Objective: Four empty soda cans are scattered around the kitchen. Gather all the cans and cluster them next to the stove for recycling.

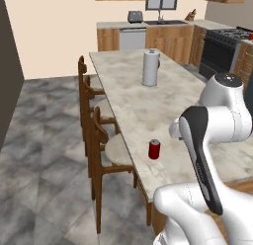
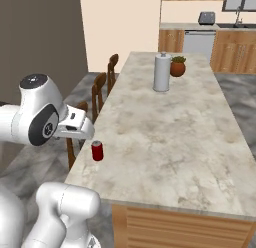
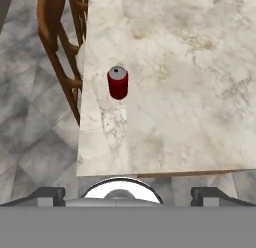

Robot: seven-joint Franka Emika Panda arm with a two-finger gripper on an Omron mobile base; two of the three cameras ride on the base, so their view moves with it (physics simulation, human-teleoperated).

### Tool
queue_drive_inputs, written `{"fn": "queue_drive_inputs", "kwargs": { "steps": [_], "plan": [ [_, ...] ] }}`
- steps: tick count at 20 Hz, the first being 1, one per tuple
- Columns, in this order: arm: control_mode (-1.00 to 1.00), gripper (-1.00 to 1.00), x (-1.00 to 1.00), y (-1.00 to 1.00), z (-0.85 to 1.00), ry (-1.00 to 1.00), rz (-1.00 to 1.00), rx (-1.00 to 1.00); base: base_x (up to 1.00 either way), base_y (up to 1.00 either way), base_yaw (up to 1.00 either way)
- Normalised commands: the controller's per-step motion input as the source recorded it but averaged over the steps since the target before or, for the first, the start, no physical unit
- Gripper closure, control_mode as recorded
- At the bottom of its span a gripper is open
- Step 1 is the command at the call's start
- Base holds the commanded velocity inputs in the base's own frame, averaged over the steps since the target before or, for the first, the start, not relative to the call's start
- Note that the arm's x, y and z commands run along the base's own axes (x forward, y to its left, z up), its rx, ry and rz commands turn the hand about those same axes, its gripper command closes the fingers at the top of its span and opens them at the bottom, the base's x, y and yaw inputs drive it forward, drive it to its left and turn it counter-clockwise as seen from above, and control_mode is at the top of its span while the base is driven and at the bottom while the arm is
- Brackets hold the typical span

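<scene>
Down at the bottom of the hand view, the gripper's (image 3: 128, 194) two small dark finger tips sit far apart, one at about 7 o'clock and one at about 5 o'clock, so the jaws stand wide with nothing between them. Up from them, toward 12 o'clock in that view, a small red soda can with a silvery top (image 3: 118, 82) stands upright on the pale marbled stone island counter (image 3: 190, 92), close to the counter's long edge and well apart from the finger tips.

In the left base view the same can (image 1: 154, 149) sits near the counter's edge at roughly 6 o'clock from a tall grey-white cylinder (image 1: 150, 67) that stands upright farther along the top. In the right base view that cylinder (image 2: 161, 72) has a small reddish-brown round pot with a green plant (image 2: 177, 67) just beside it at 3 o'clock.

Brown wooden chairs (image 1: 101, 140) line the island's side at 9 o'clock from the can in the left base view.

Far off, at 1 o'clock in the left base view, the wide black gas stove (image 1: 222, 49) stands among wooden cabinets, well apart from the can.
</scene>
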Motion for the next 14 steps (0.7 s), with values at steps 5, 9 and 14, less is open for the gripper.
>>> {"fn": "queue_drive_inputs", "kwargs": {
  "steps": [5,9,14],
  "plan": [
    [-1.00,-1.00,0.40,0.00,-0.26,0.00,0.00,0.00,0.00,0.00,0.00],
    [-1.00,-1.00,0.36,0.08,-0.36,0.00,0.00,0.00,0.00,0.00,0.00],
    [-1.00,-1.00,0.43,0.11,-0.35,0.00,0.00,0.00,0.00,0.00,0.00]
  ]
}}
